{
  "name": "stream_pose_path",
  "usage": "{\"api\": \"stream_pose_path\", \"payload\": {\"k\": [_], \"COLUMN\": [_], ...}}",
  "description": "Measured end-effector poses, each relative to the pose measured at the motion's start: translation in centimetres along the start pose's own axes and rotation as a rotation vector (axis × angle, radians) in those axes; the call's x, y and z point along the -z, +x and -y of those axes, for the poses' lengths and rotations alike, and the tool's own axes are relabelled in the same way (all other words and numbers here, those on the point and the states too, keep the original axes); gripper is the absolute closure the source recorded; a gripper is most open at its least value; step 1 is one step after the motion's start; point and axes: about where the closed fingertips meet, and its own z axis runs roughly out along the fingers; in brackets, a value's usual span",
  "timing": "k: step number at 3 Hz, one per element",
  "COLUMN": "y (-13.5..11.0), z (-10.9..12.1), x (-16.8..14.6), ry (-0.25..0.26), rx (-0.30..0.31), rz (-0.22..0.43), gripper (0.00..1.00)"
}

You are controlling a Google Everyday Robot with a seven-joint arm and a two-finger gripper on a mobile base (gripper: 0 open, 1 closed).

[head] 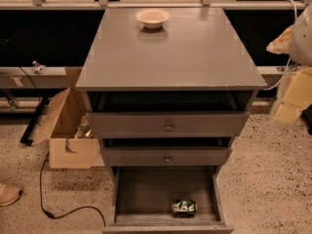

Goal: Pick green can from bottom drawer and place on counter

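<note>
Speckled floor (273, 179); bottom drawer (141, 189) stands open, lower centre.
Gripper (296, 94) sits at the right edge of the frame, beside the counter (170, 57), well apart from the can (184, 207); it is open. Can lies on its side near the bottom drawer front. Bowl (152, 17) rests on the counter, upper centre.

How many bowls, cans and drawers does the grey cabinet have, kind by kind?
Bowl: 1, on the counter
Green can: 1, in the bottom drawer
Drawers: 3 (top drawer, middle drawer, bottom drawer)
Total: 5
Pincer: at the view's right edge, right of the counter.
</note>
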Motion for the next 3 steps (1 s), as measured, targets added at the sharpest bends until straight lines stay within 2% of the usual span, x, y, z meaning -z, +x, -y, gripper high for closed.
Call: {"api": "stream_pose_path", "payload": {"k": [1, 2, 3], "y": [0.0, 0.0, 0.0], "z": [0.0, -0.5, -2.9], "x": [-0.1, -2.6, -11.0], "ry": [0.004, -0.032, -0.137], "rx": [-0.001, -0.001, 0.020], "rz": [0.008, 0.070, 0.241], "gripper": [0.00, 0.00, 0.00]}}
